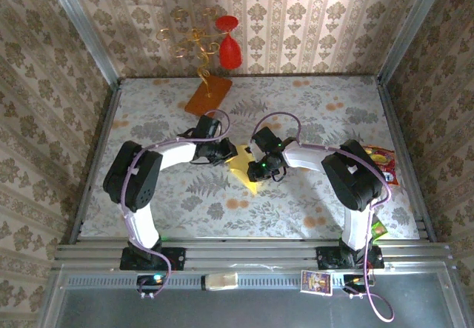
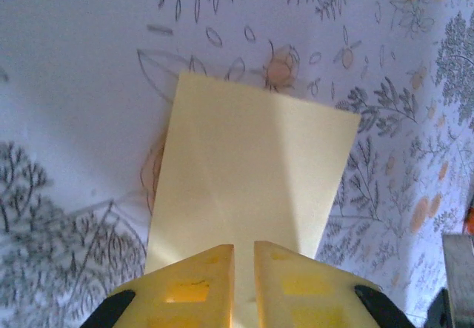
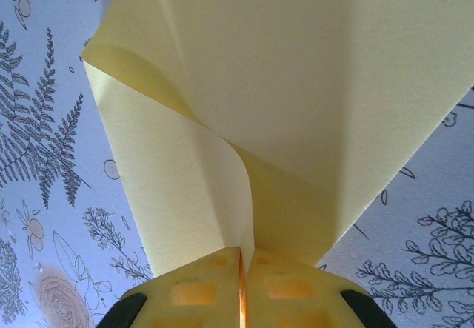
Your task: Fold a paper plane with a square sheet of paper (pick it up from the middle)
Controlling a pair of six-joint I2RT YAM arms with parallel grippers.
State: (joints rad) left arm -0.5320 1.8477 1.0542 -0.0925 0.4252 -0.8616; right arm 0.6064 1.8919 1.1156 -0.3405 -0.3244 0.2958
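The square sheet of paper (image 1: pixel 244 169) is pale yellow and partly folded, lying mid-table between the two arms. My right gripper (image 3: pixel 243 251) is shut on it. A curled fold of the sheet (image 3: pixel 296 84) runs into the seam between the jaws and fans out above the floral cloth. My left gripper (image 2: pixel 244 246) stands open by a narrow gap over the left edge of the sheet (image 2: pixel 252 165), which shows face-on and creased through the gap. In the top view the left gripper (image 1: pixel 227 154) and right gripper (image 1: pixel 257 167) sit at either side of the paper.
An orange-brown slab (image 1: pixel 208 94) bearing gold wire and red shapes (image 1: pixel 229 47) stands at the back. A snack packet (image 1: pixel 384 166) and a green item (image 1: pixel 378 229) lie at the right edge. A card (image 1: pixel 316 281) and a white piece (image 1: pixel 221 280) rest on the front rail.
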